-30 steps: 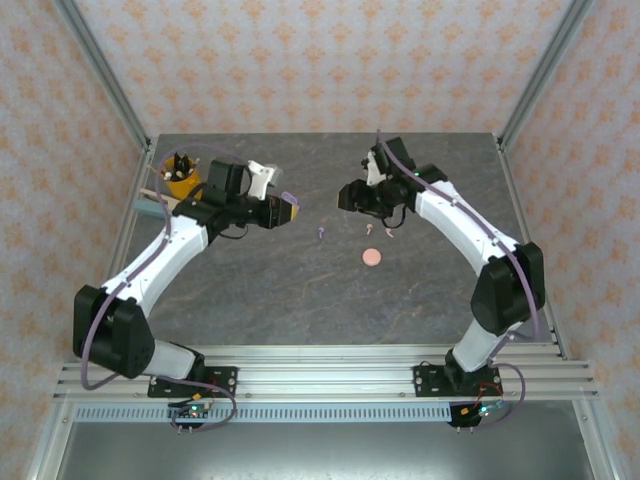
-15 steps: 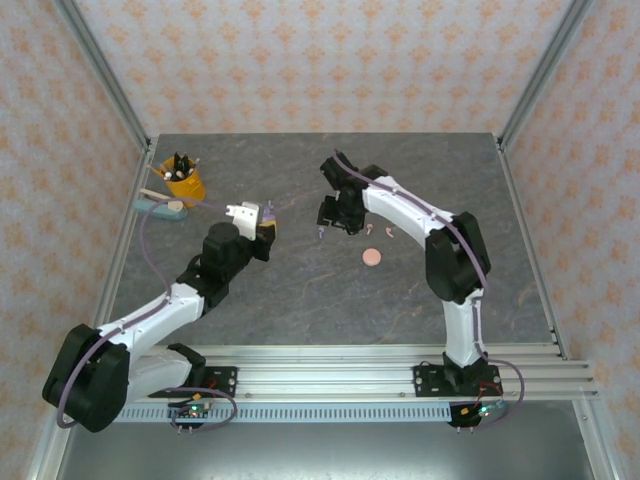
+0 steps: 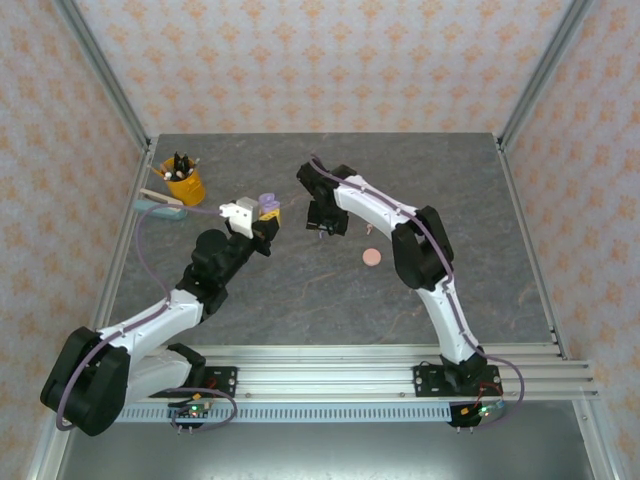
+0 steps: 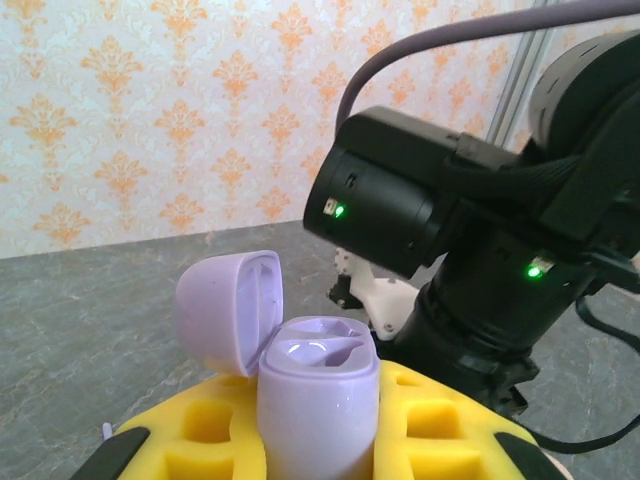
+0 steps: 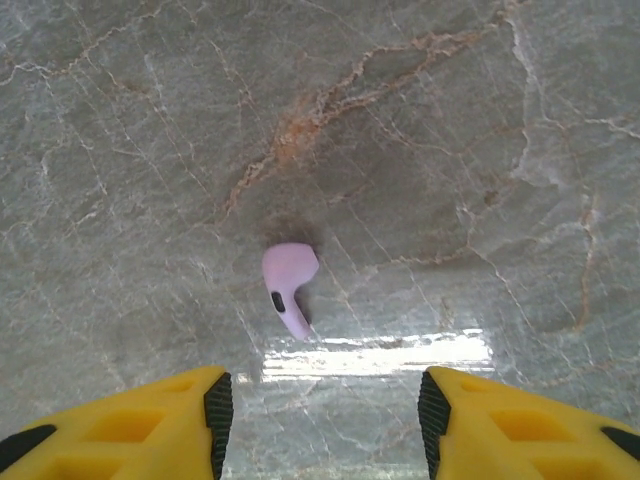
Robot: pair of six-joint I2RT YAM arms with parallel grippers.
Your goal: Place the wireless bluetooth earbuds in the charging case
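having been swung leftward across the table [image 3: 450, 180], the right gripper [image 5: 322, 410] is now positioned directly over a lilac earbud [image 5: 288, 275], which is lying there below the spread fingers [image 5: 150, 420], not yet touched. the lilac charging case [image 4: 318, 395] is kept pinched by the left gripper [image 3: 265, 220], lid opened, so a pickup is judged next.

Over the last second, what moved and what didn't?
The right gripper swung left across the table and now hangs open over a lilac earbud lying there. The left gripper drew slightly back and left, still shut on the open lilac case. Nothing grabbed or released. The pink case and yellow cup stayed put.
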